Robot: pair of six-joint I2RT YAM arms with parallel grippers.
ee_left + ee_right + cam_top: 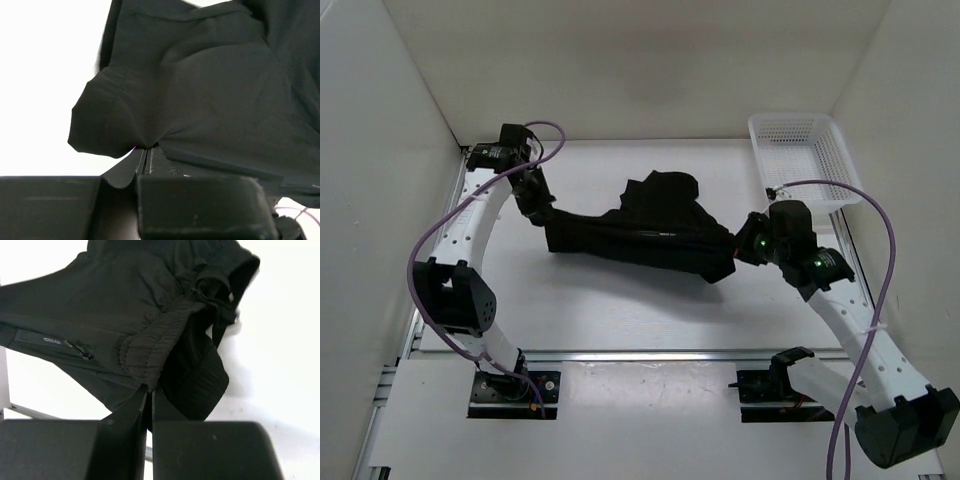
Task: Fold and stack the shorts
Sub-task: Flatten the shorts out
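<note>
Garment: the plain black soft-fabric shorts [655, 225] were stretched in a sagging band between the two sets of fingers, over the white table [620, 310]; whether the lowest fold touched the surface could not be told.
Left gripper: the black two-finger left gripper [544, 219] was closed tight on one corner of the shorts [200, 90], and the cloth bulged out just beyond the fingertips [145, 155].
Right gripper: the black right gripper [739, 244] was pinched shut on the opposite end, with the gathered ribbed waistband [150, 352] caught right at the fingertips [150, 392].
Writing: a small pale label [51, 340] lay on the fabric to the left of the right fingers, its print too small to read; a dark zip pull [80, 351] sat just beside it.
Basket: a white plastic mesh basket [790, 118] stood beyond the right gripper, apart from the shorts.
</note>
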